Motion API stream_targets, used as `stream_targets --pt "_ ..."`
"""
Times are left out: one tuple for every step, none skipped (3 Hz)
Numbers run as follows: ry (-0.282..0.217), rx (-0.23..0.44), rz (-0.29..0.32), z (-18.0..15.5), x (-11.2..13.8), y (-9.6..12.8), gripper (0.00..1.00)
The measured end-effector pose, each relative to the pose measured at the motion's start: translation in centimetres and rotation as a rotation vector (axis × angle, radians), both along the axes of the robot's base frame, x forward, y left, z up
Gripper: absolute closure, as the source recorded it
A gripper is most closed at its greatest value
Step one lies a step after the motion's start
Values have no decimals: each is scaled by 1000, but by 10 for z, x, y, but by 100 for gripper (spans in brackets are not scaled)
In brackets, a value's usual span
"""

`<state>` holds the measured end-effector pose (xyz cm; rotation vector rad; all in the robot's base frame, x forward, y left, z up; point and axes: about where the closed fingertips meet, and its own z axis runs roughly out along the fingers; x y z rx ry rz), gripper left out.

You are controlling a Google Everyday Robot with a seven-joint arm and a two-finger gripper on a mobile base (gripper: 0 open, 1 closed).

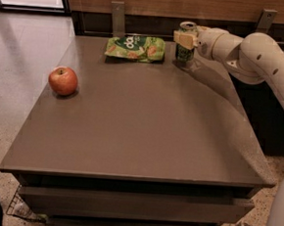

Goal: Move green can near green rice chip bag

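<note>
end effector | seemingly clasps green can (upright) | near chip bag

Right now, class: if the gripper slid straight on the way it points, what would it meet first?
Holding the green can, the gripper points picture-left, so likely the green rice chip bag; depth is unclear.

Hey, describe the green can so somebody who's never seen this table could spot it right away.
Take the brown table and look along its far edge, right of centre. Just right of the flat green rice chip bag is the green can, upright, with the pincer closed around its upper half. It's the only silver-topped cylinder; the apple sits far left.
</note>
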<state>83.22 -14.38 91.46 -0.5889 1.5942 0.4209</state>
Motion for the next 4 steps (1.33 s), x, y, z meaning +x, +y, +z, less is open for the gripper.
stream_targets --pt "0 1 4 0 0 3 82" --pt "1 2 9 -1 1 7 51" --pt "2 2 12 -1 1 9 28" --pt "4 4 19 -3 2 14 0"
